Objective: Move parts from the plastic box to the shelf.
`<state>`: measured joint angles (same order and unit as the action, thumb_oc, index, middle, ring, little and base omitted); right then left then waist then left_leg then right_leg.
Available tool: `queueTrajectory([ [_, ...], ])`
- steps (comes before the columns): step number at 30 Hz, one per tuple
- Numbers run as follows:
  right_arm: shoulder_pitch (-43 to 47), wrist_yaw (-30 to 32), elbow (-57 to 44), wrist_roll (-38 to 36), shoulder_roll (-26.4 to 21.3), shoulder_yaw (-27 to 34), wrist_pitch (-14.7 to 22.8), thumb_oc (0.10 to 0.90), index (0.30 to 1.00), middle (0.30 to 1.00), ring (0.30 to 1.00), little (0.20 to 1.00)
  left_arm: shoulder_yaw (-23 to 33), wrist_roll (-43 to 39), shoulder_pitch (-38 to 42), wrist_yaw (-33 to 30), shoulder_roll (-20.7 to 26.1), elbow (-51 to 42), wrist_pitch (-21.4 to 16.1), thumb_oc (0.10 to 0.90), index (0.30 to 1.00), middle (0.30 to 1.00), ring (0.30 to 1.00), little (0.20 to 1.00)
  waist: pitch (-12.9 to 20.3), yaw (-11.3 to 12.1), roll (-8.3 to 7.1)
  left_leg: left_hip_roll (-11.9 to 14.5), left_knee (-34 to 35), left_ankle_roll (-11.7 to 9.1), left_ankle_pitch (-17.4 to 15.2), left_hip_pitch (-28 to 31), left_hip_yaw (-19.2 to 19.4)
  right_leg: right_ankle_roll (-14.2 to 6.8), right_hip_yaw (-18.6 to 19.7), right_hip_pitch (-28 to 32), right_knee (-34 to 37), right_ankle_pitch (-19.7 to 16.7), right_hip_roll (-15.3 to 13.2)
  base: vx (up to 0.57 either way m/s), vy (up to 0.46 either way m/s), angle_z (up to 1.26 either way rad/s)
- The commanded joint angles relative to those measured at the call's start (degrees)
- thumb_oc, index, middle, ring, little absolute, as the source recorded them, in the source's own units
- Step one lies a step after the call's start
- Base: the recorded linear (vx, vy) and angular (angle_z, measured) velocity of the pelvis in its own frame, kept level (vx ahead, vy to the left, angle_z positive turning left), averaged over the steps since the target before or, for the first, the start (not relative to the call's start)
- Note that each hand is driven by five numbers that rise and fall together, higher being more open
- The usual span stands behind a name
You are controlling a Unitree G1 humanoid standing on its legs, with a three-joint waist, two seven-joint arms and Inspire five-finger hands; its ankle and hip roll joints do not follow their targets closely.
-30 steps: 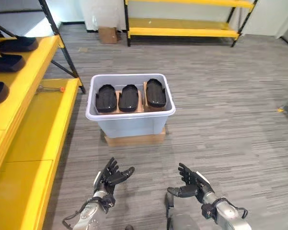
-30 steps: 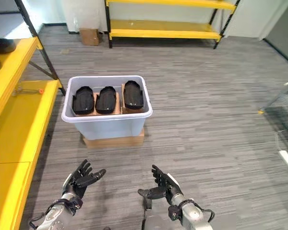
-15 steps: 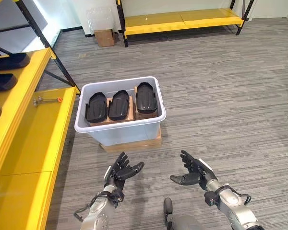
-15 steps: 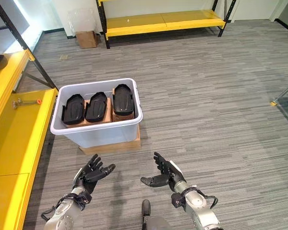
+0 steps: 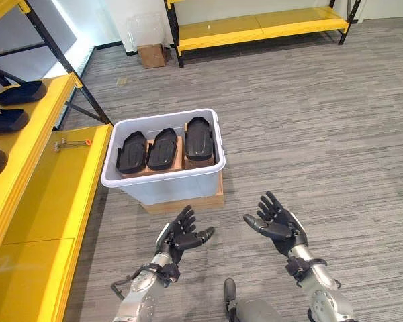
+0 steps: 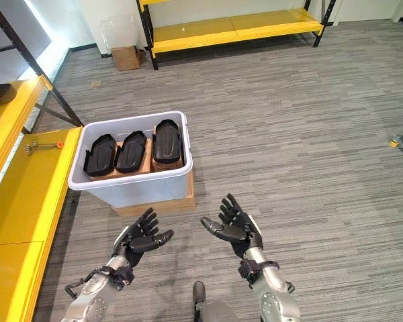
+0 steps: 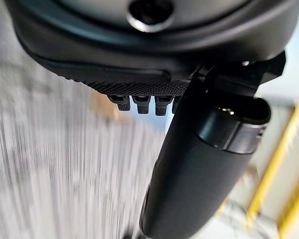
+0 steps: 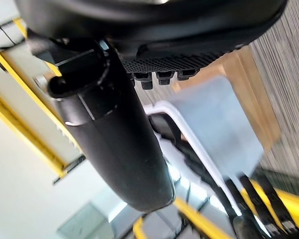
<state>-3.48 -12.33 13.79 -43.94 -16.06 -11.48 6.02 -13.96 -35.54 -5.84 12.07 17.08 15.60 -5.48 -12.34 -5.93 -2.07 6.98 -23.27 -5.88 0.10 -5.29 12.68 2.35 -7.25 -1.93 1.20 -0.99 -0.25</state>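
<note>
A pale grey plastic box (image 5: 162,188) stands on a low wooden base on the carpet, holding three black moulded parts (image 5: 162,149) side by side. More black parts (image 5: 7,121) lie on the upper level of the yellow shelf (image 5: 60,201) at the left. My left hand (image 5: 183,234) and right hand (image 5: 277,221) hover above the floor on the near side of the box, both open with fingers spread and nothing in them. The box's rim (image 8: 174,122) and the thumb (image 8: 124,144) appear in the right wrist view.
A small tool with an orange tip (image 5: 70,142) lies on the shelf's lower level. A second yellow rack (image 5: 255,27) and a cardboard carton (image 5: 152,55) stand at the far wall. Open carpet stretches to the right of the box.
Both hands have risen and moved forward toward the box, fingers still spread. The camera has shifted, so the box sits a little differently in the picture.
</note>
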Motion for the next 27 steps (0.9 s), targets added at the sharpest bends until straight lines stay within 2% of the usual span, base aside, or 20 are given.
queueTrajectory([
  [1,2.57,-3.67,-7.47,-0.99,-2.15,0.40,2.11,0.900,1.000,1.000,1.000,1.000,2.21,3.35,2.79,5.88,3.12,-7.85,-12.50,0.900,1.000,1.000,1.000,1.000,1.76,-0.79,2.27,-1.89,9.55,3.68,2.87,0.66,1.98,-2.74,2.88,6.24,-3.56,4.49,-0.84,0.20,0.220,-0.31],
  [3,2.62,-5.47,-6.00,-0.19,-3.17,-1.30,-2.34,0.900,1.000,1.000,1.000,1.000,4.25,2.26,4.18,3.57,5.67,-7.44,-16.52,0.900,1.000,1.000,1.000,1.000,1.93,0.57,2.71,-0.21,24.00,2.13,6.46,0.32,-2.30,-3.53,4.39,9.96,-2.39,5.62,-1.04,0.34,0.296,-0.39],
  [4,2.51,-6.73,-5.45,-0.30,-3.23,-1.70,-2.86,0.900,1.000,1.000,1.000,1.000,5.10,2.25,4.39,3.10,5.91,-7.07,-17.51,0.900,1.000,1.000,1.000,1.000,1.90,0.90,2.65,0.32,26.45,1.87,6.98,0.41,-3.57,-3.60,4.80,10.61,-2.49,5.91,-1.21,0.32,0.229,-0.43],
  [7,2.15,-9.21,-4.39,-1.52,-3.38,-2.21,-4.09,0.900,1.000,1.000,1.000,1.000,7.37,1.51,4.41,2.02,6.13,-6.24,-19.76,0.900,1.000,1.000,1.000,1.000,1.77,1.47,2.28,1.90,28.27,1.50,6.70,-1.39,-6.50,-3.60,5.49,11.30,-3.72,6.79,-1.67,0.18,0.133,-0.64],
  [9,1.70,-10.76,-4.11,-2.24,-3.17,-2.30,-4.20,0.900,1.000,1.000,1.000,1.000,10.05,0.95,5.37,1.82,5.60,-3.75,-22.04,0.900,1.000,1.000,1.000,1.000,1.40,1.17,1.89,4.14,28.27,1.17,5.94,-3.48,-7.01,-3.42,5.16,11.60,-6.62,8.52,-2.34,0.33,0.307,-0.70],
  [10,1.60,-11.30,-4.62,-2.31,-3.50,-2.25,-4.93,0.900,1.000,1.000,1.000,1.000,10.56,-0.87,6.21,5.04,5.15,-2.62,-22.02,0.900,1.000,1.000,1.000,1.000,1.02,0.69,2.58,5.26,28.27,0.73,6.14,-2.94,-6.64,-3.35,4.82,11.39,-9.71,10.40,-2.22,0.38,0.387,-0.36],
  [13,1.43,-11.65,-5.46,-2.97,-3.42,-2.15,-6.57,0.900,1.000,1.000,1.000,1.000,9.95,-0.74,6.75,5.78,4.80,-3.30,-22.58,0.900,1.000,1.000,1.000,1.000,0.85,0.48,3.61,5.48,28.27,0.19,6.33,-1.55,-6.64,-3.30,4.17,10.81,-12.46,12.20,-2.30,0.33,0.331,-0.21],
  [17,0.57,-11.93,-4.93,-1.87,-3.81,-0.71,-7.77,0.900,1.000,1.000,1.000,1.000,9.76,-0.86,7.58,6.53,4.76,-3.65,-23.04,0.900,1.000,1.000,1.000,1.000,1.54,0.70,4.33,3.18,28.12,0.34,6.29,1.61,-6.50,-4.01,4.01,11.99,-12.58,13.06,-2.99,0.33,0.300,-0.16],
  [19,0.49,-11.78,-4.63,-1.25,-3.65,-0.46,-7.90,0.900,1.000,1.000,1.000,1.000,9.62,-0.37,7.91,6.59,4.82,-4.83,-23.00,0.900,1.000,1.000,1.000,1.000,2.16,1.09,4.25,1.68,26.75,0.71,6.34,2.19,-6.32,-4.48,3.47,12.67,-11.69,12.73,-3.73,0.31,0.282,-0.20],
  [21,0.24,-10.37,-4.73,-1.30,-2.59,-0.20,-7.52,0.900,1.000,1.000,1.000,1.000,9.70,1.61,8.41,4.38,5.72,-7.33,-22.87,0.900,1.000,1.000,1.000,1.000,3.35,2.09,3.39,-0.74,26.31,1.87,5.22,2.81,-5.60,-5.71,1.09,13.10,-10.22,11.66,-5.14,0.32,0.282,0.05],
  [22,0.16,-8.52,-5.29,-2.01,-1.57,-0.56,-6.47,0.900,1.000,1.000,1.000,1.000,10.49,3.86,8.62,1.49,6.37,-9.33,-23.27,0.900,1.000,1.000,1.000,1.000,3.91,2.92,2.67,-2.10,26.68,3.00,4.54,3.06,-5.53,-6.50,-0.30,12.68,-10.43,11.27,-5.96,0.30,0.259,0.33],
  [23,0.04,-6.73,-5.52,-2.57,-0.03,-0.41,-5.72,0.900,1.000,1.000,1.000,1.000,12.98,9.40,8.41,-5.99,7.13,-11.25,-26.07,0.900,1.000,1.000,1.000,1.000,4.37,4.06,1.71,-3.76,27.27,4.65,3.86,3.36,-6.01,-7.46,-1.31,12.02,-11.34,10.01,-6.62,0.27,0.238,0.33],
  [27,-0.47,-6.78,-4.92,-1.80,1.65,-0.10,-5.39,0.900,1.000,1.000,1.000,1.000,17.29,12.75,8.44,-13.84,7.42,-12.07,-28.61,0.900,1.000,1.000,1.000,1.000,5.13,5.00,0.31,-5.76,27.76,6.43,3.04,3.76,-6.03,-9.54,-1.57,10.92,-12.32,6.26,-7.78,0.12,0.118,0.14],
])
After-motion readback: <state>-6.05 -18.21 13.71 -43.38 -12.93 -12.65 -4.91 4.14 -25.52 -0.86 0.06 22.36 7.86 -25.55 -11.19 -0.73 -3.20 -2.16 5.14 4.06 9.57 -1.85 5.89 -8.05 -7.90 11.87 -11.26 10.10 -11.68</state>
